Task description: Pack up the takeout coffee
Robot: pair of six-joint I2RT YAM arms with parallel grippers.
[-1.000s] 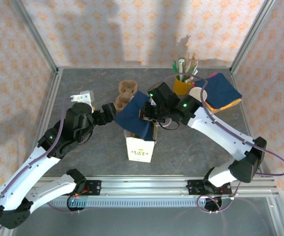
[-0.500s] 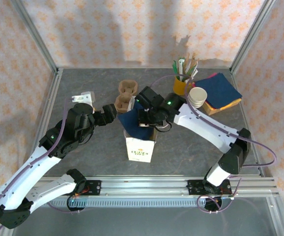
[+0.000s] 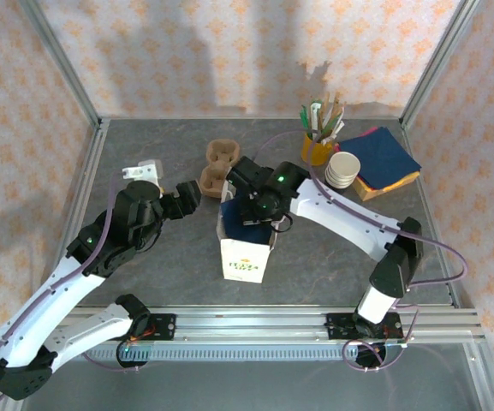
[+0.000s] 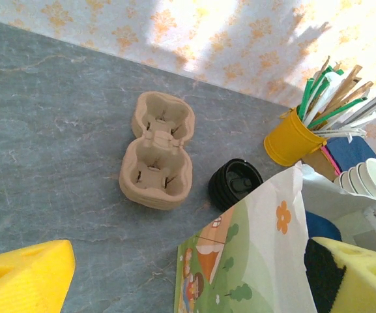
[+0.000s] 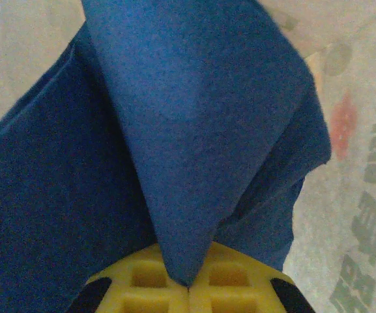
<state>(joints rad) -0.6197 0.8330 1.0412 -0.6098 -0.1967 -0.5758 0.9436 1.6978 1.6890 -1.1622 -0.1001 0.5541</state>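
Here, on the grey marbled desk (image 3: pixel 135 154), the left tool (image 3: pixel 187 199) hangs with its yellow pads (image 4: pixel 21 277) spread wide and nothing between them, just beside the upper edge of the white printed paper bag (image 4: pixel 253 254). Beyond it lies the brown moulded-pulp two-cup carrier (image 4: pixel 156 153), and touching or nearly touching its right side stands a small stack of round black lids, on the desk behind the bag. The right tool (image 5: pixel 188 287) is down in the bag's mouth, clamped shut on a folded dark blue napkin (image 5: pixel 174 130). Farther right stand the yellow cup of sticks and straws (image 3: pixel 318 150) and the stack of white lidless cups (image 3: pixel 343 169). The risks I see: the napkin could cling to the pads and ride back out, the light bag could tip if the arm drags its wall, and the arm's link passes close enough to the black lids to knock them.
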